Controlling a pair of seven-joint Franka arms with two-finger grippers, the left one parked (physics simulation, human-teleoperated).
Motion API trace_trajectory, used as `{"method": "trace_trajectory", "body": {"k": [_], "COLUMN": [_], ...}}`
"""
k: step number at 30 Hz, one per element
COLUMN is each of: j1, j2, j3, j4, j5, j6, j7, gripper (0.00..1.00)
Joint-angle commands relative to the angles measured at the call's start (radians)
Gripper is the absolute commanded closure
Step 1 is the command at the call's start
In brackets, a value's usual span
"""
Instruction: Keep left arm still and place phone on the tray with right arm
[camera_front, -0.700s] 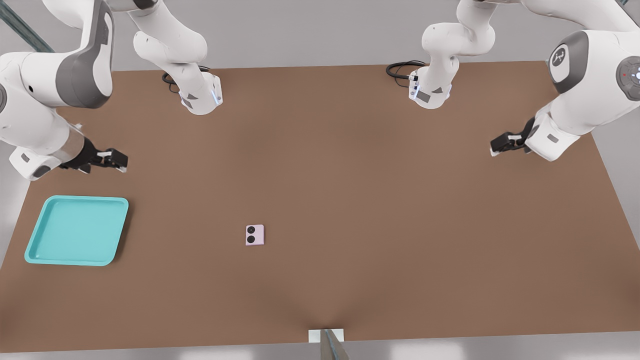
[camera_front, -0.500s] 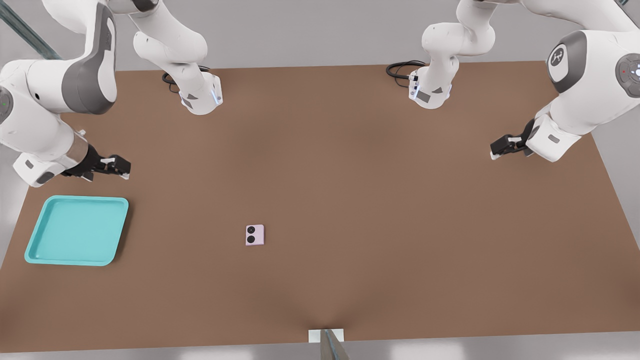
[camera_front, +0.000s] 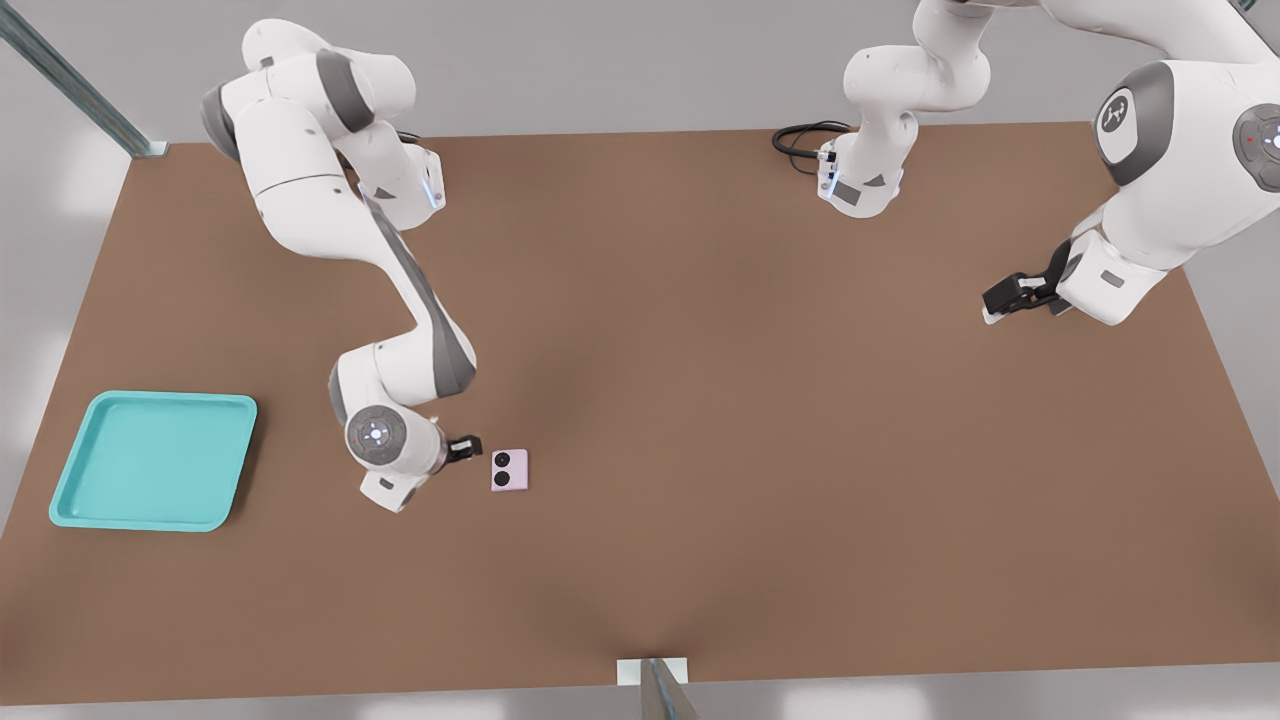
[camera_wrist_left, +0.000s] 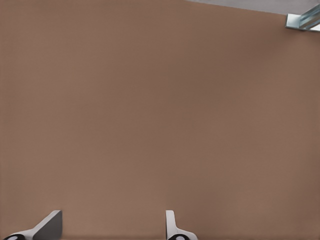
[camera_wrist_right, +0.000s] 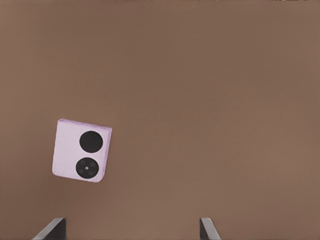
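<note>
Brown and matte, the table fills nearly the whole front view, with a grey floor beyond its far edge. We see the phone lying flat on it, lens side up, a little toward the front view's left of the table's middle and closer to the near edge than the far one. Open tabletop surrounds the phone on its near, far and right-hand sides.

Our working arm, the right arm, reaches down from its base at the far edge and bends so that its gripper sits just beside the phone, on the side facing the tray. We cannot tell from the front view whether it touches the phone. The tray rests well apart from the phone, toward the front view's left, close to the table's left edge; bare table lies between tray and arm.

From the right wrist view we see what the front view hides: two fingertips spread wide, holding nothing, with the phone ahead of them and off to one finger's side rather than between them.

The phone is nearly square, so no long axis stands out. Its two black lenses are stacked along the edge nearest the tray, one lens toward the far edge and one toward the near edge.
</note>
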Motion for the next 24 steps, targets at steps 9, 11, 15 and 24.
{"method": "trace_trajectory", "body": {"k": [9, 11, 15, 24], "j1": [0.050, 0.054, 0.051, 0.056], "j2": [0.118, 0.125, 0.147, 0.153], "j3": [0.002, 0.010, 0.010, 0.010], "j4": [-0.029, -0.047, -0.052, -0.089], "j5": [0.026, 0.026, 0.026, 0.026], "j6": [0.318, 0.324, 0.347, 0.386], "j7": [0.430, 0.468, 0.468, 0.473], "gripper": [0.00, 0.00, 0.00, 0.00]}}
